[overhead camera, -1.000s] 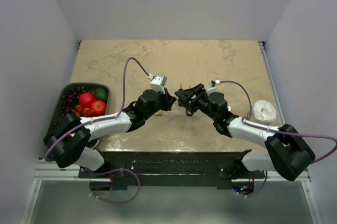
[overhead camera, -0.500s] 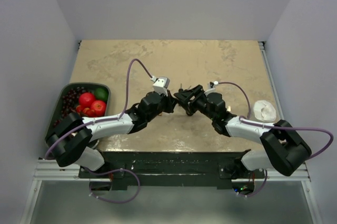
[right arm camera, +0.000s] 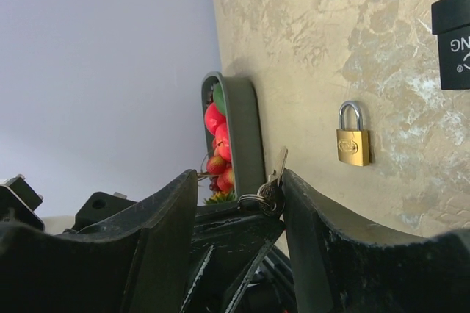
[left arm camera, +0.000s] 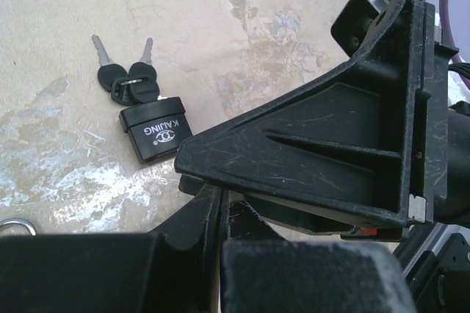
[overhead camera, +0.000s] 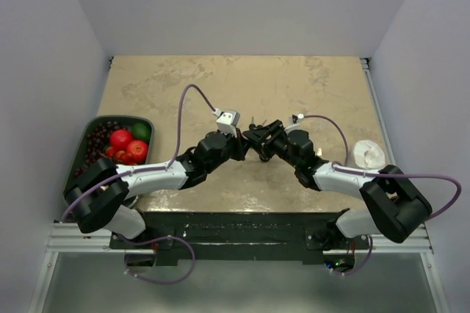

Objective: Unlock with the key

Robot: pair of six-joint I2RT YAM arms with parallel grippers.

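Observation:
A small silver key (right arm camera: 277,175) on a ring sticks up from the tip of my left gripper (left arm camera: 224,197), which is shut on it. My right gripper (right arm camera: 241,181) stands open around that tip, and the key rests against its right finger (right arm camera: 323,239). In the top view the left gripper (overhead camera: 242,144) and right gripper (overhead camera: 257,138) meet at the table's middle. A brass padlock (right arm camera: 353,141) lies flat on the table beyond them, closed. The right gripper's finger (left arm camera: 330,151) fills much of the left wrist view.
A black padlock (left arm camera: 156,132) marked KAIJING lies on the table with two black-headed keys (left arm camera: 126,78) attached. A dark tray (overhead camera: 95,126) of red and green fruit sits at the left edge. A white object (overhead camera: 369,155) lies at the right edge.
Both grippers have drawn together over the table's middle. The right gripper now straddles the left gripper's tip, and its jaws have narrowed a little.

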